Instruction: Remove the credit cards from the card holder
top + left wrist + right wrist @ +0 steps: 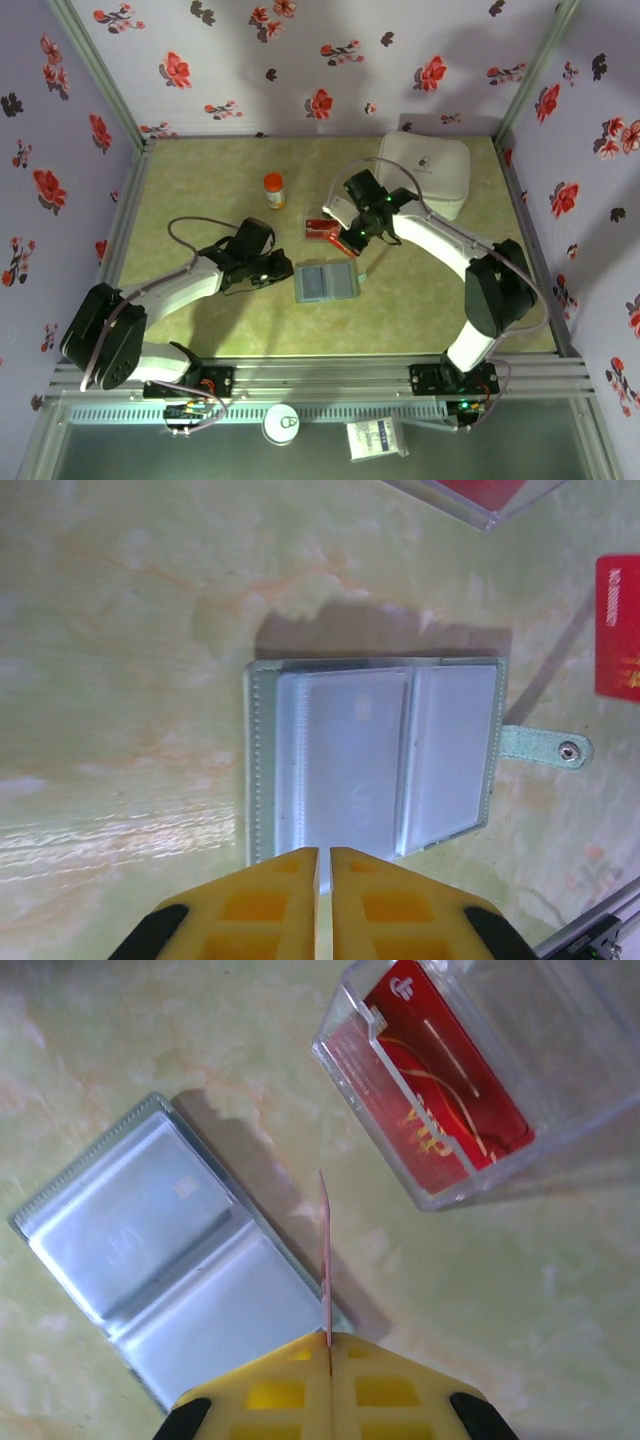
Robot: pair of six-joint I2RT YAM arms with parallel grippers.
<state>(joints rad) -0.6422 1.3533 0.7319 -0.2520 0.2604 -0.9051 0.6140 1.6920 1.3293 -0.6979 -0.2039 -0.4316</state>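
Card holder (326, 282): grey-blue, open flat at frame left, clear sleeves upward. One red credit card (324, 1260) stands edge-on at lower centre. Second red card (445, 1090) lies flat, upper right.

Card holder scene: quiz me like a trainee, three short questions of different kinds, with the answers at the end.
1. True or false: the card holder lies open on the table.
2. Pick one: the right tool is shut on A) a thin card seen edge-on, B) the orange bottle, C) the white case.
3. Fill in: the top card in the clear tray is coloured ___.

Key: 1 true; 2 A; 3 red.
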